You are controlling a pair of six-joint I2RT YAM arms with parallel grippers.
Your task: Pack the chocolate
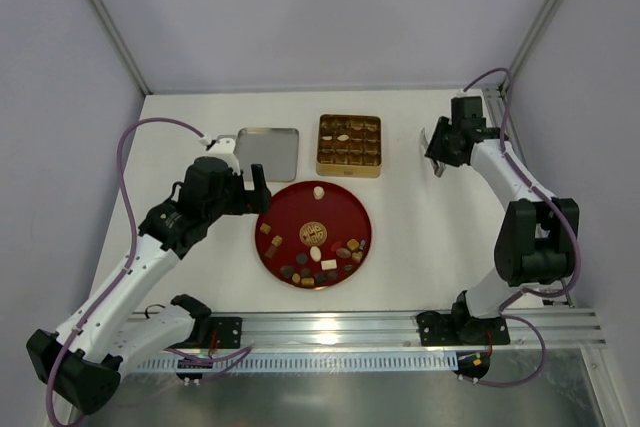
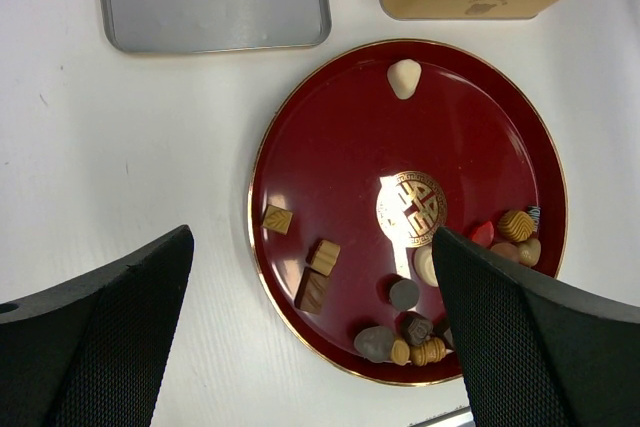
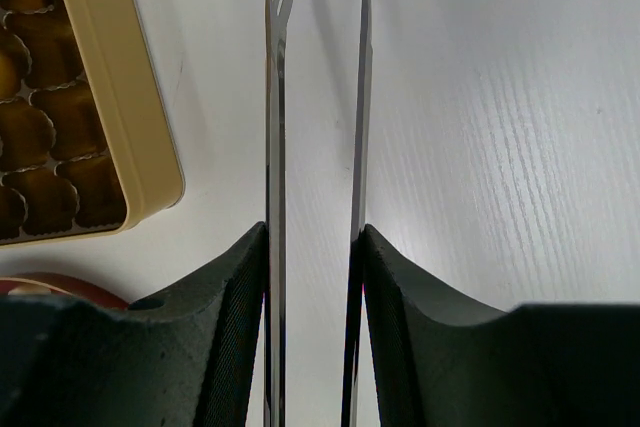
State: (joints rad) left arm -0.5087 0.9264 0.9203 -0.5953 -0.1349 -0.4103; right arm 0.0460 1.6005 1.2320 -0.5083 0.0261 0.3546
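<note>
Status check on left pincer: spread wide, holding nothing, hovering over near-left part of red plate. Right pincer clamped on metal tongs, closed down on the two blades, nothing visible between blades; moving over bare worktop right of gold tin, well apart from plate. Most of the chocolate on plate: cluster along near-right rim, few pieces toward left edge, one cream piece alone at far rim. Tin judged partly filled: several cells look occupied, exact count not readable. Lid lying flat left of tin, apart from it. Calling it mid-task at best: more than a dozen pieces left to move, tin not closed. Need tongs over plate next; small rounded pieces likely to slip between thin blades.
</note>
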